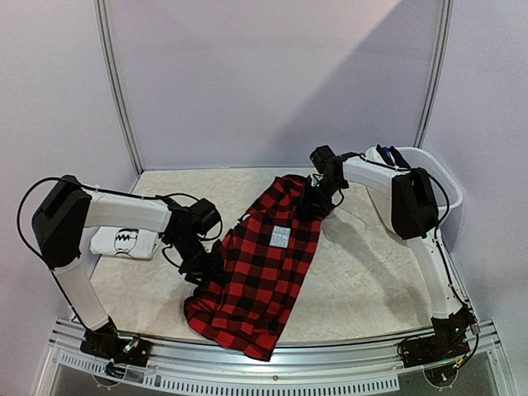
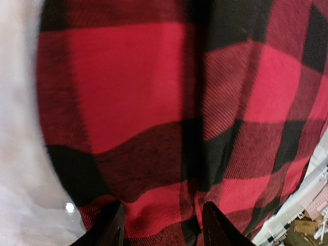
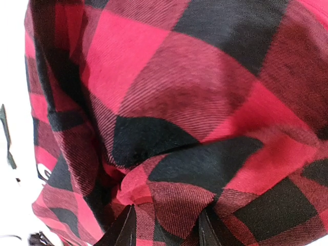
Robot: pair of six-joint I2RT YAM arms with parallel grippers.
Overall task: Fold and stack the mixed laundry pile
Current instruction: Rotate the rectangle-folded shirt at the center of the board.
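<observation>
1. Progress check: one folded white T-shirt with black print (image 1: 124,242) sits at the left edge of the cream padded table (image 1: 363,280). By my reckoning that's the only piece finished.
2. The piece in hand now is a red-and-black plaid flannel garment (image 1: 264,272). It lies mid-table on a diagonal, running from the far right down to the near edge.
3. The left gripper (image 1: 200,262) is at the garment's left edge. The wrist view shows plaid cloth caught between its half-closed jaws, so it has a hold.
4. The right gripper (image 1: 316,202) is at the far top corner, and a bunched fold of plaid is pinched between its fingers.
5. How it looks: soft and rumpled, pulled up into a peak at the top, with a white square label (image 1: 280,237) facing up. I see no tidy fold in it yet.
6. What's left: dark and blue pieces (image 1: 388,153) poke out of the white plastic tub (image 1: 441,186) at the far right. I'd say most of the job lies ahead.
</observation>
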